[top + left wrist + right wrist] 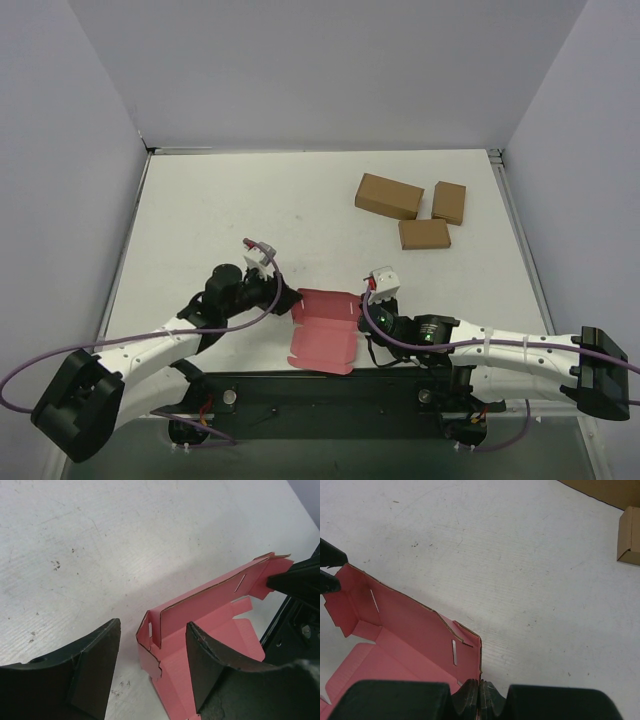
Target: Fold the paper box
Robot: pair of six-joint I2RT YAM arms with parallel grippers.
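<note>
The pink-red paper box point(323, 328) lies partly folded near the table's front edge, its far long wall standing up and its base panel flat. My left gripper point(287, 298) is open at the box's left end. In the left wrist view point(154, 625) its fingers straddle the box's left corner flap point(148, 636) without closing on it. My right gripper point(365, 314) is shut on the right end of the upright wall; in the right wrist view point(480, 685) the pads pinch the card edge point(470, 652). The right gripper also shows in the left wrist view point(300, 580).
Three brown cardboard boxes point(388, 196) point(449, 202) point(424, 234) lie at the back right, apart from the arms; two of them show in the right wrist view point(630, 542). The dark base rail point(320, 390) runs along the near edge. White walls enclose the table.
</note>
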